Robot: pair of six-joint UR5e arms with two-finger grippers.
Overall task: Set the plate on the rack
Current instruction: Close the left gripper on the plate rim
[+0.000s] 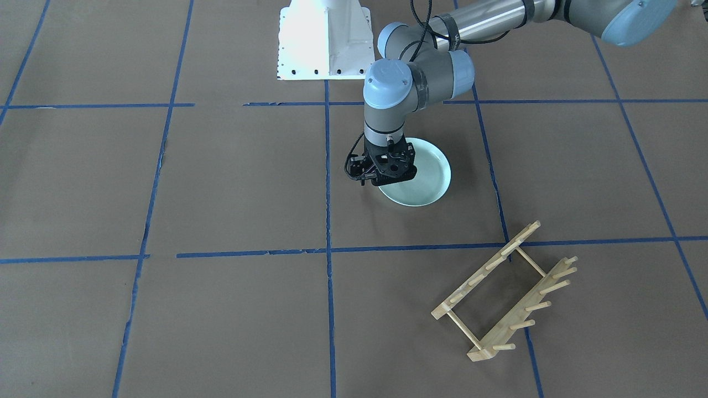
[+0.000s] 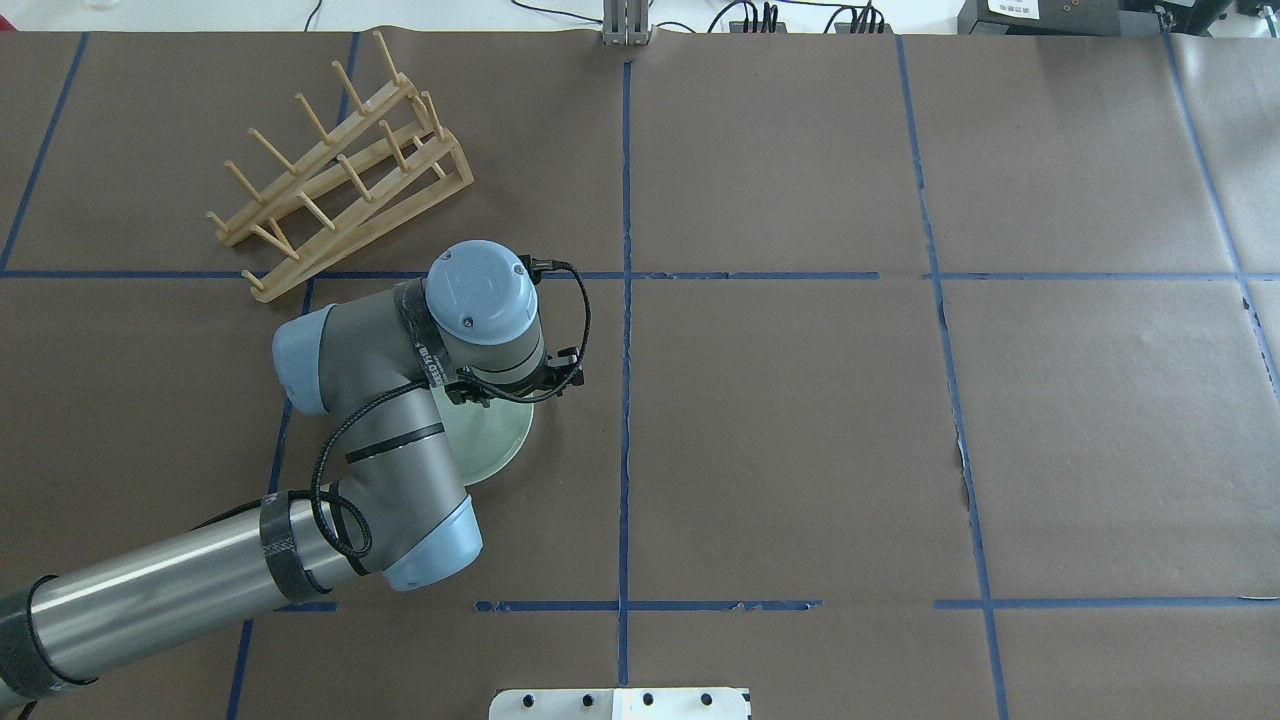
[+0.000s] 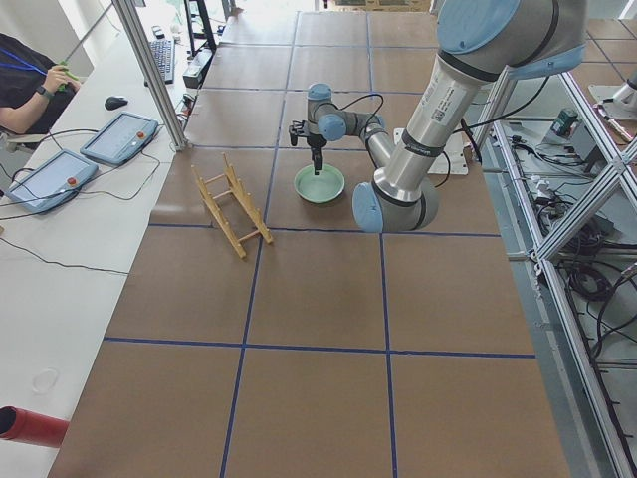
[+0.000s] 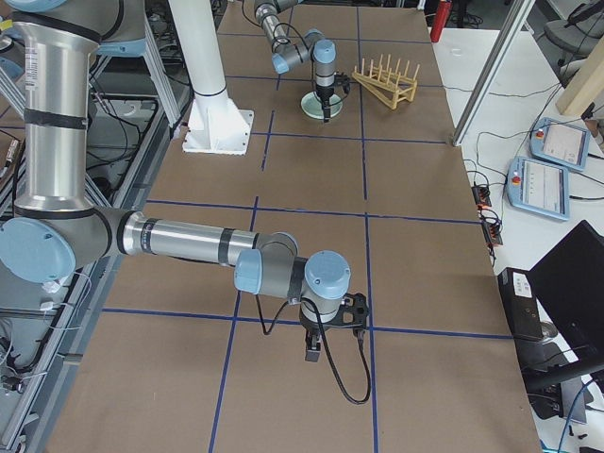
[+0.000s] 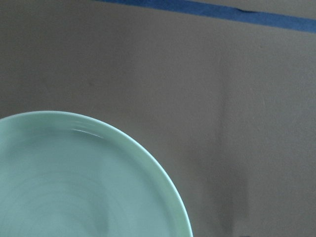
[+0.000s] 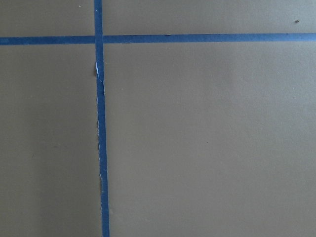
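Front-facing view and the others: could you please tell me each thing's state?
Round pale mint-green plate: flat, right side up on the table.
Small light wooden dish rack: standing on the table, pegs up, holding no plate.
Left gripper: low over the plate's rim; open or shut unclear.
Right gripper: pointing down over the table; open or shut unclear.

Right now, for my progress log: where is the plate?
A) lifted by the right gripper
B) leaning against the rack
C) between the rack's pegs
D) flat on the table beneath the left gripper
D: the plate lies flat on the table, apart from the rack, left gripper over its rim.
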